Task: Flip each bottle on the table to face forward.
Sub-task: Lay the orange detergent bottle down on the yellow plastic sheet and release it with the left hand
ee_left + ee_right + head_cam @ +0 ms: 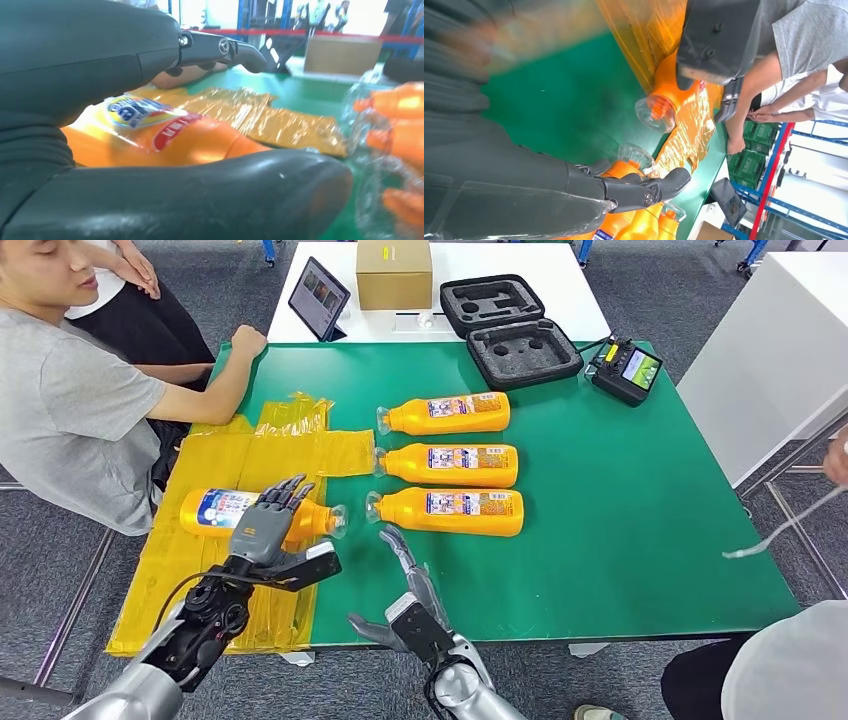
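Note:
Four orange bottles lie on their sides on the green table (pixel 620 510). One with a blue and white label (pixel 215 510) rests on a yellow plastic sheet (pixel 290 440). My left hand (pixel 265 530) reaches over it, with the fingers (pixel 220 47) straight above the bottle (pixel 165 140) and the thumb (pixel 200 195) on its near side, not closed. The other three (pixel 450 414) (pixel 455 465) (pixel 455 511) lie in a column, caps to the left, small-print labels up. My right hand (pixel 410 595) is open near the front edge, its fingers stretched toward the nearest bottle's cap (pixel 631 152).
A person in a grey shirt sits at the left with a forearm (pixel 200 390) on the table. At the back are a tablet (pixel 318 298), a cardboard box (pixel 394 272), a black foam case (pixel 510 330) and a black controller (pixel 626 370). Another person (pixel 790 670) stands at the right.

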